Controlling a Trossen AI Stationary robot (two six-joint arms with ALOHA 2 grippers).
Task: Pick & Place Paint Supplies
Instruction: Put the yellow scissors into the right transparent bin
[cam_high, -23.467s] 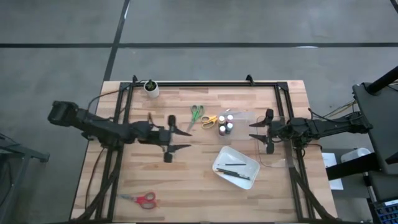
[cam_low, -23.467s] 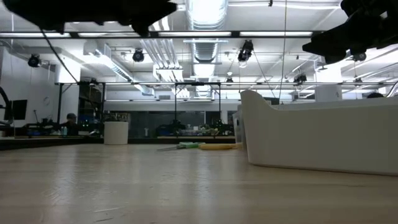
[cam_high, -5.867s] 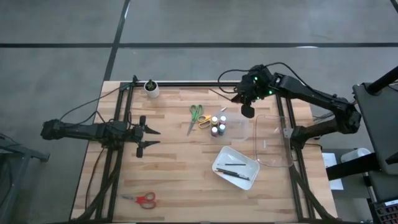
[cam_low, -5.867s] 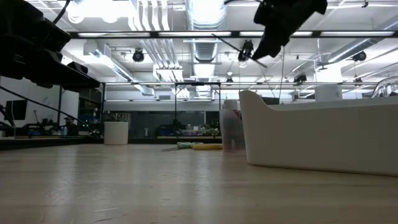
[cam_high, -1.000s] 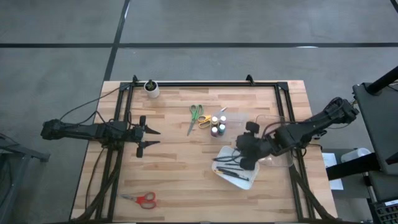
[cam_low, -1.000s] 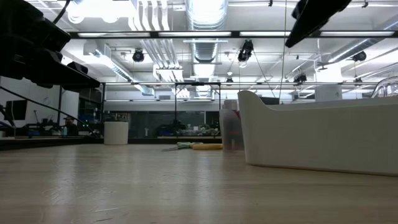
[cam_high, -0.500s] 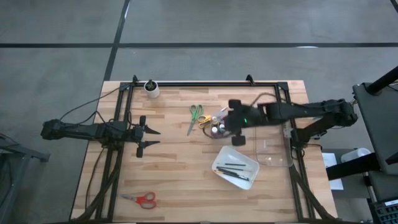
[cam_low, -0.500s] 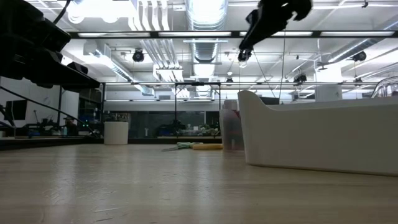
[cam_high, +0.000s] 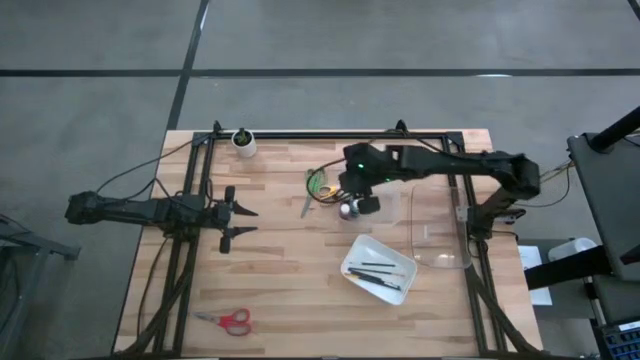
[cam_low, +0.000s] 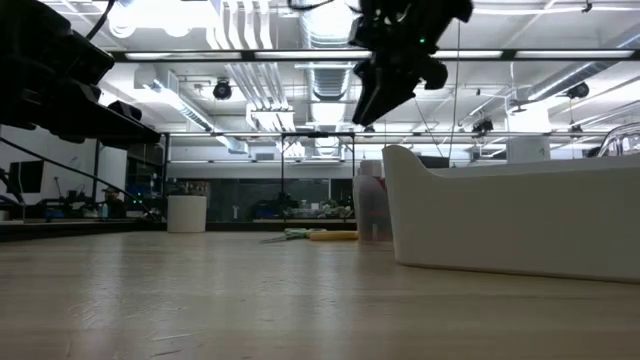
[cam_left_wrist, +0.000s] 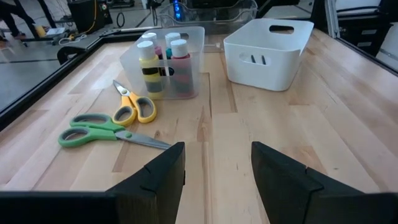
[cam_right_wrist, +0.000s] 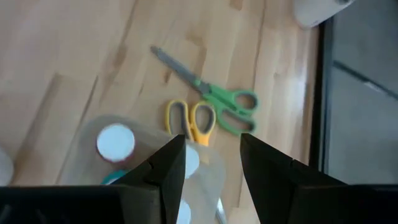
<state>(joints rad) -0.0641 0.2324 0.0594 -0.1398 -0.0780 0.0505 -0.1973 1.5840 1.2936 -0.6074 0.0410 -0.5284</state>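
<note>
On table: scissors (cam_high: 318, 184) 3 | paint bottles (cam_left_wrist: 163, 57) 4 | both arms' fingers parted, empty

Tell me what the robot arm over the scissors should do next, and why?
Probably lower straight down toward the yellow scissors. The right gripper hangs above them with its fingers apart and nothing between them, and the yellow scissors lie flat on the table beside the green scissors, close to the clear bin of paint bottles. The left gripper waits on the table's left side.
</note>
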